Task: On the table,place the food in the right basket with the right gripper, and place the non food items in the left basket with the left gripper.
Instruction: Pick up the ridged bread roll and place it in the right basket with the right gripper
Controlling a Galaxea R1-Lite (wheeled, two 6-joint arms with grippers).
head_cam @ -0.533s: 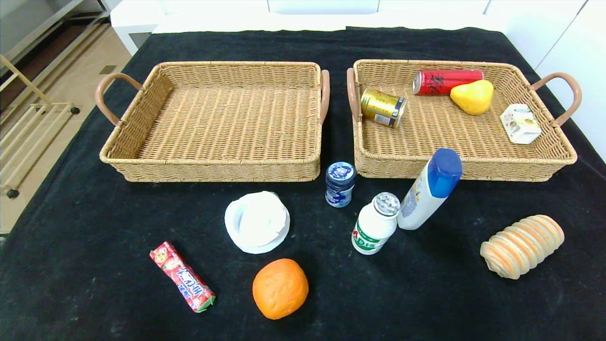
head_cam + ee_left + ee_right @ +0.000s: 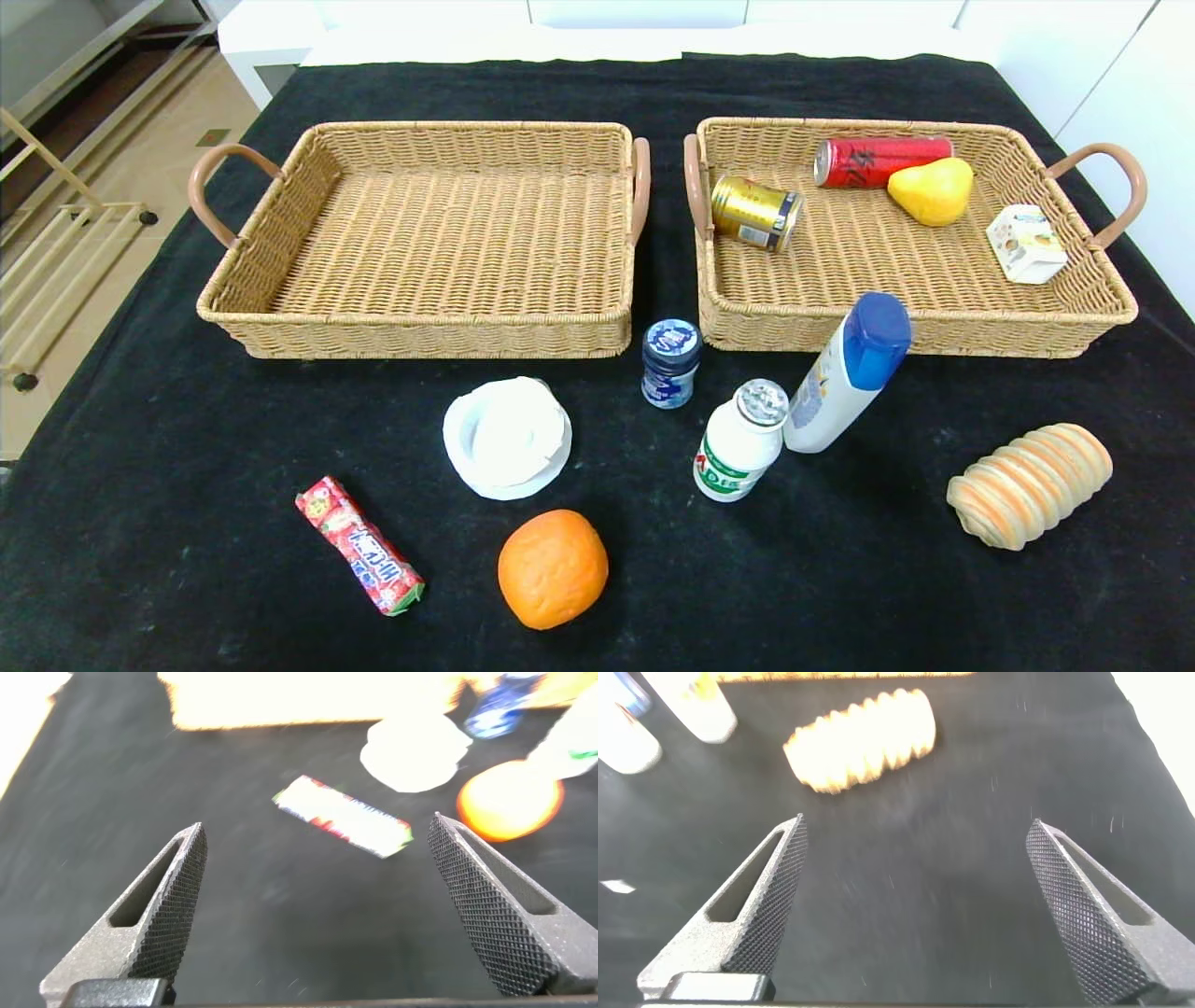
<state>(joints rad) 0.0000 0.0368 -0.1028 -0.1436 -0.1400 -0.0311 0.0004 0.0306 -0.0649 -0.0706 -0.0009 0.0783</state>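
Black cloth covers the tabletop (image 2: 140, 523), and nearest the robot both grippers hang empty with fingers spread wide: the left gripper (image 2: 322, 905) faces the candy pack (image 2: 342, 817), the right gripper (image 2: 920, 905) faces the bread roll (image 2: 859, 740). That roll lies just ahead of the right fingers, its long axis running slantwise across their gap, so the right arm is plainly nearer. Farther on stand the orange (image 2: 553, 567), white lid (image 2: 507, 437) and bottles, then the empty left basket (image 2: 420, 331) and part-filled right basket (image 2: 934, 331).
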